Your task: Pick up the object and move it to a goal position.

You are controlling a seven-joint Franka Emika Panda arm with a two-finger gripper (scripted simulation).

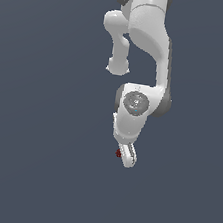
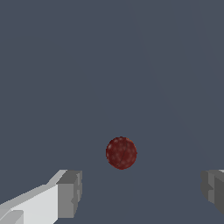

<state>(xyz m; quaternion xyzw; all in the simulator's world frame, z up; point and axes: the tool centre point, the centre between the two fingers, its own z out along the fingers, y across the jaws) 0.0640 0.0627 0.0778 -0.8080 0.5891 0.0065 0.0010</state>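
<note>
1. The gripper hung with its fingers spread wide, holding nothing.
2. The dark red ball lay on the grey floor, ahead of the gap and roughly centred between them.

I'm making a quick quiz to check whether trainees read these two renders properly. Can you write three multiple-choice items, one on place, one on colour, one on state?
1. Where is the object relative to the pincer in the wrist view?
A. Clamped between the fingers
B. Ahead of the gap between the fingers, apart from both
C. Outside the gap, beyond one finger

2. What colour is the object?
A. Dark red
B. Bright green
C. Yellow

3. What state is the pincer in?
A. Shut on the object
B. Shut, holding nothing
C. Open

Answers:
1 B, bare floor shows between the ball and each grey finger pad.
2 A, it renders dark red in both views.
3 C, the fingers stand far apart with nothing between them.
</note>
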